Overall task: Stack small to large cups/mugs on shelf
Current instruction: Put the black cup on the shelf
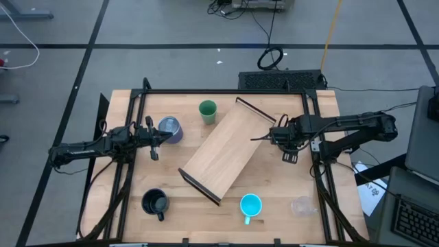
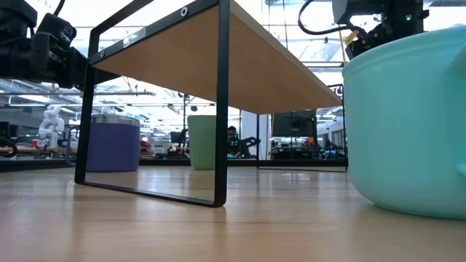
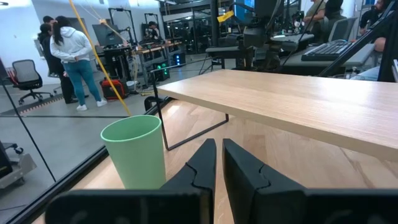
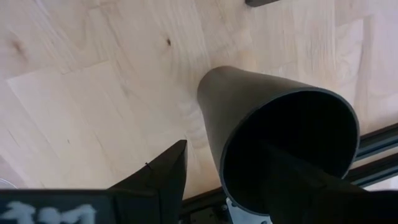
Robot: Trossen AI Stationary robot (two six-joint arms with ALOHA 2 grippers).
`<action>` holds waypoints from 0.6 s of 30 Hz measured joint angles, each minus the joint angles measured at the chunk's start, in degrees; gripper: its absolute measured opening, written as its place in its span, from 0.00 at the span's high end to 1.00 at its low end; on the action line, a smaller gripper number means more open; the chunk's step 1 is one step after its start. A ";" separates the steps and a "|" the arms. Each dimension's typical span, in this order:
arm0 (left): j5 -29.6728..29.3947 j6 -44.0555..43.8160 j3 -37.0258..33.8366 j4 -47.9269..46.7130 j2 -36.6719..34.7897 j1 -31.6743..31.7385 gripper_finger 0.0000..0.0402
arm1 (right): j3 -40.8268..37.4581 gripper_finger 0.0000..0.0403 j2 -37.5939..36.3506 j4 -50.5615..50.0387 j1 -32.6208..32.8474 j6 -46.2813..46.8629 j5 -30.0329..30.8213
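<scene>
Left gripper [image 1: 152,139] sits with jaws nearly closed and empty beside the shiny purplish-grey mug [image 1: 170,128]. Diagonal across mid-table lies the long light-wood shelf [image 1: 226,151]. Right gripper [image 4: 227,180] straddles the tall black mug's [image 4: 280,140] rim, one finger inside, jaws fairly wide.

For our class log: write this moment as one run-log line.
right hand: around tall black mug, by shelf | left hand: shut, near green cup

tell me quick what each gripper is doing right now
left gripper: shut, empty, near the green cup.
right gripper: fingers astride the tall black mug's wall; grip cannot be told.
</scene>
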 joint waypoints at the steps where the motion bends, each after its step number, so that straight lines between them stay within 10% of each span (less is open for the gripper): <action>1: 0.01 -0.01 0.00 0.00 0.00 0.00 0.92 | 0.00 0.58 -0.14 0.00 0.00 0.00 0.00; 18: 0.01 0.32 0.00 -0.02 0.00 0.01 0.92 | 0.00 0.58 -2.70 0.34 0.00 -1.31 -0.03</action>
